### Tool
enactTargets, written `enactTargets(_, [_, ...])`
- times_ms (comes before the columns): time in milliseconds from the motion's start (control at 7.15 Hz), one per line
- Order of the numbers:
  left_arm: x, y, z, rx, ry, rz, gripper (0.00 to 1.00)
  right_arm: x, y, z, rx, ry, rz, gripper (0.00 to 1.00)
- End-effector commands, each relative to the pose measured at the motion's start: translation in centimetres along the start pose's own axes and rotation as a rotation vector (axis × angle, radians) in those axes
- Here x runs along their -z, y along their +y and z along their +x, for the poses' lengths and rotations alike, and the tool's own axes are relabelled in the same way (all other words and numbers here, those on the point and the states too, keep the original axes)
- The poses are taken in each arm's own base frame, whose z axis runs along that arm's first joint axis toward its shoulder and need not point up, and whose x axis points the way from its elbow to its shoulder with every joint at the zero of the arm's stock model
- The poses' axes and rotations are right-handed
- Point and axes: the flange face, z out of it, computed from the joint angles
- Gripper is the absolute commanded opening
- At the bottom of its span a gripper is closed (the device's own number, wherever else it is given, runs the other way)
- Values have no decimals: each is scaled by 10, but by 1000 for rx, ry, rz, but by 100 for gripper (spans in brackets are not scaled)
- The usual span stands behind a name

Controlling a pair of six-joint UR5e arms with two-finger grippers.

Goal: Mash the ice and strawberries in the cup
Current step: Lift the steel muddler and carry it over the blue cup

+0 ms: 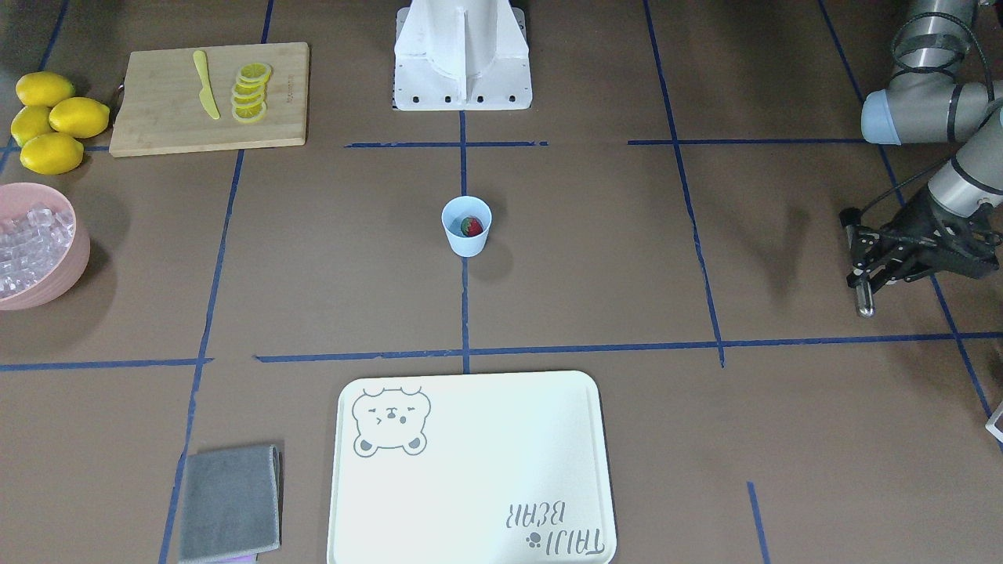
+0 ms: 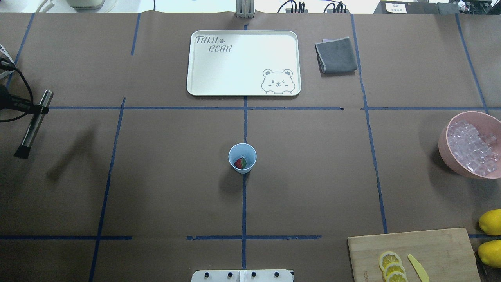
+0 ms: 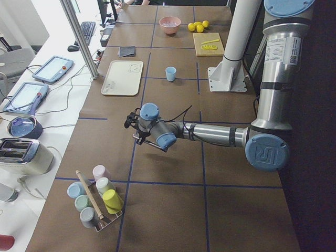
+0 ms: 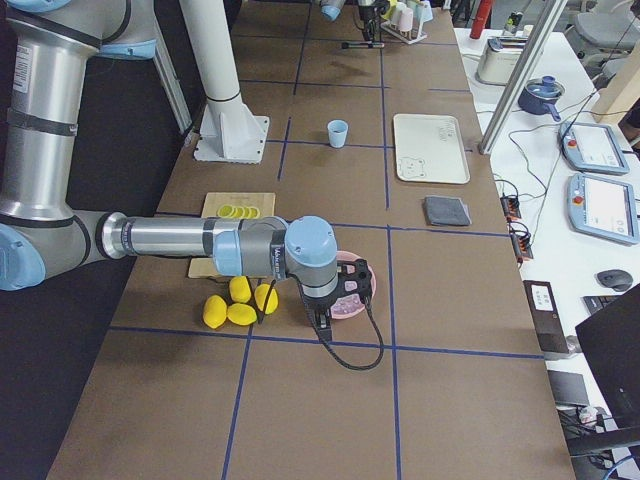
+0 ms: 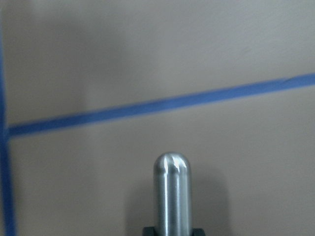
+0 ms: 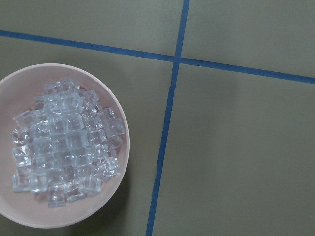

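Observation:
The light-blue cup (image 1: pixel 466 235) stands upright at the table's middle, also in the overhead view (image 2: pixel 242 150). One red strawberry (image 1: pixel 471 226) lies inside it (image 2: pixel 240 163). The ice (image 1: pixel 27 239) fills a pink bowl (image 1: pixel 74 266) far off on the robot's right side (image 2: pixel 471 147); the right wrist view looks down on the ice (image 6: pixel 64 152). My left gripper (image 1: pixel 860 274) is shut on a metal muddler (image 1: pixel 863 301), far from the cup, above the table (image 2: pixel 35 121). My right gripper (image 4: pixel 340 295) hovers over the bowl; it is open.
A cream tray (image 2: pixel 242 62) and a grey cloth (image 2: pixel 336 55) lie at the far edge. A cutting board (image 1: pixel 172 110) holds lemon slices and a yellow knife, beside whole lemons (image 1: pixel 51 121). A rack of cups (image 3: pixel 97 202) stands at the left end.

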Motion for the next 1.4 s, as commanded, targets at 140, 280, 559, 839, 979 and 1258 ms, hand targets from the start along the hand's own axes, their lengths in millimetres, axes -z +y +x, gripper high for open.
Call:
enactTargets(140, [16, -95, 164, -257, 272, 207, 5, 0, 0, 0, -1, 0, 0, 99])
enactTargets(280, [-6, -97, 246, -359, 403, 226, 4, 0, 0, 0, -3, 0, -1, 100])
enactTargets(559, [20, -119, 305, -466, 521, 347, 4, 0, 0, 0, -4, -2, 0, 99])
enactTargets(839, [27, -115, 356, -548, 620, 628, 4, 0, 0, 0, -5, 0, 0, 100])
enactTargets(979, [25, -99, 407, -505, 671, 800, 4, 0, -1, 0, -4, -1, 1, 100])
enactTargets(1258, [27, -76, 442, -424, 649, 1060, 6, 1, -1, -1, -5, -1, 2, 99])
